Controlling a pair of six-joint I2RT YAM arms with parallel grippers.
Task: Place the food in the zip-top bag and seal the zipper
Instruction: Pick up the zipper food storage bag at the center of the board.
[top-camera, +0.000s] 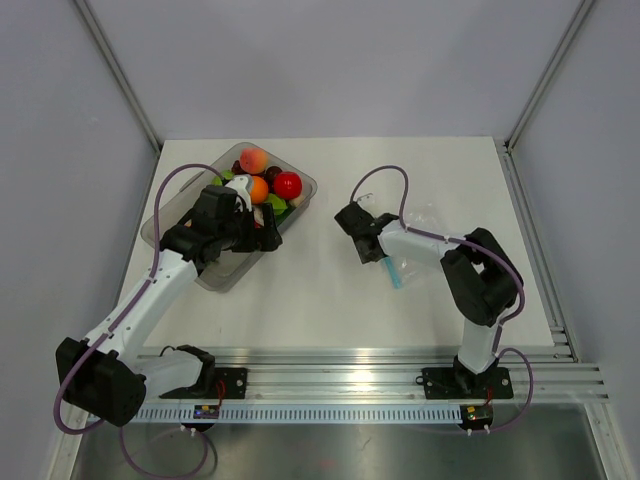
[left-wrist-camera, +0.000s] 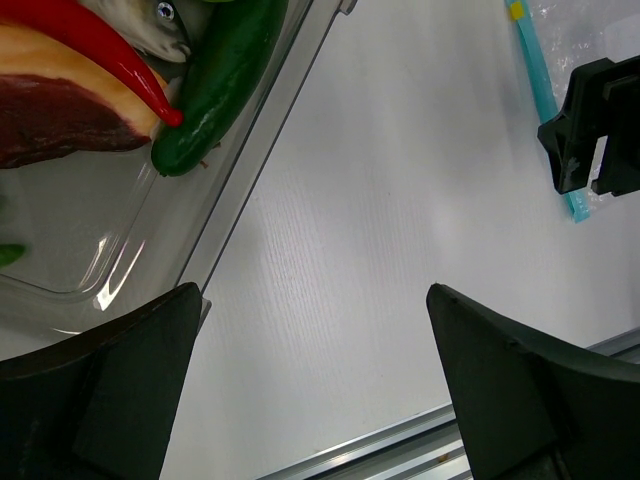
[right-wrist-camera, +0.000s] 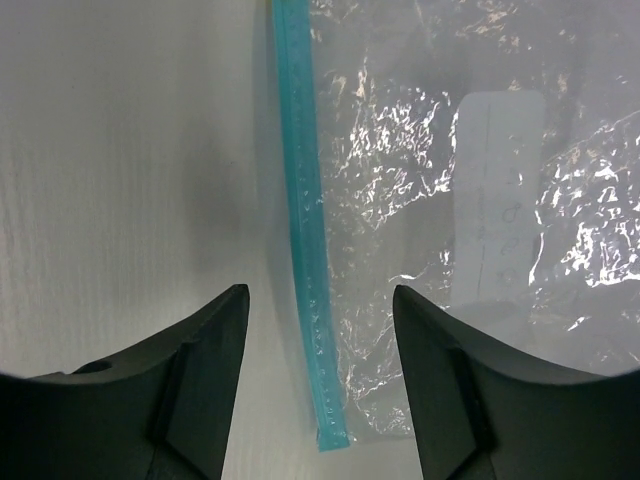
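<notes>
The food lies in a clear rigid tub (top-camera: 222, 272): a peach piece (top-camera: 253, 158), an orange piece (top-camera: 257, 188), a red piece (top-camera: 288, 184) and green pieces (top-camera: 276, 205). The left wrist view shows a red chili (left-wrist-camera: 100, 50) and a green cucumber (left-wrist-camera: 215, 85) in the tub (left-wrist-camera: 90, 240). My left gripper (top-camera: 262, 225) (left-wrist-camera: 312, 292) is open and empty over the tub's right edge. The zip-top bag (top-camera: 418, 228) (right-wrist-camera: 450, 200) lies flat and empty on the table. My right gripper (top-camera: 360, 238) (right-wrist-camera: 320, 292) is open, its jaws on either side of the blue zipper (right-wrist-camera: 300, 200) (top-camera: 391, 268) near its end.
A brown meat piece (left-wrist-camera: 60, 110) and a grey fish (left-wrist-camera: 160, 25) also lie in the tub. A white label (right-wrist-camera: 500, 190) is on the bag. An aluminium rail (top-camera: 380, 358) runs along the near table edge. Grey walls enclose the table.
</notes>
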